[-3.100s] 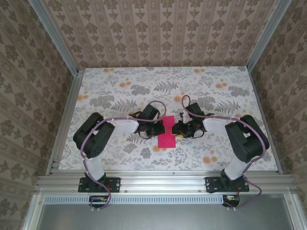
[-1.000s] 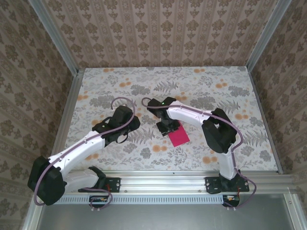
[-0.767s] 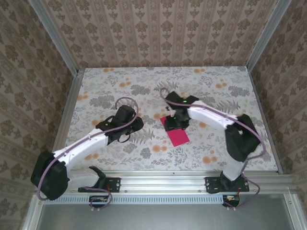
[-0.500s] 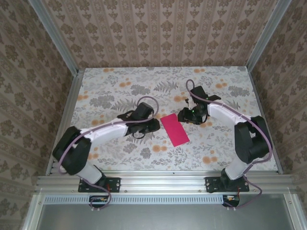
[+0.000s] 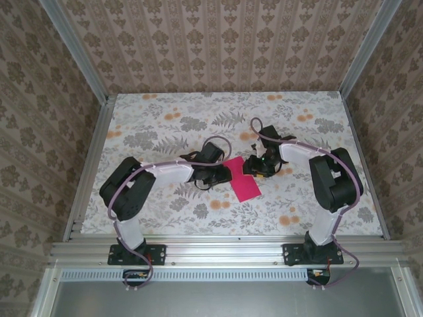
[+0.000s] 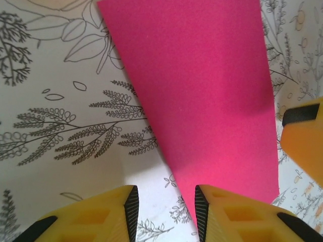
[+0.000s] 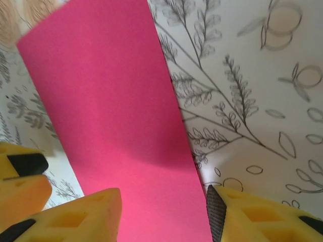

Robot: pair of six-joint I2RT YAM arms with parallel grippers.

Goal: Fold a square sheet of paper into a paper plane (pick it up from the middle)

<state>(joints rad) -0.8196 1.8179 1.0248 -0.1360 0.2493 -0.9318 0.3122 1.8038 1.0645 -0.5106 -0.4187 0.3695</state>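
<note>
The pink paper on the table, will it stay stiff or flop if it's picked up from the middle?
Probably floppy: the pink paper looks thin and lies flush on the table, so its ends would likely droop. Seemingly very light, it may slide when nudged rather than lift.

This is a robotics lab test cell, not a lived-in room. The desk (image 5: 165, 198) wears a floral printed cover. Wallpapered panels (image 5: 225, 46) in aluminium framing (image 5: 74, 53) enclose it behind and on both sides. A rail (image 5: 225, 251) along the desk's near edge carries the bolted left arm (image 5: 165, 173) and right arm (image 5: 330, 185).
</note>
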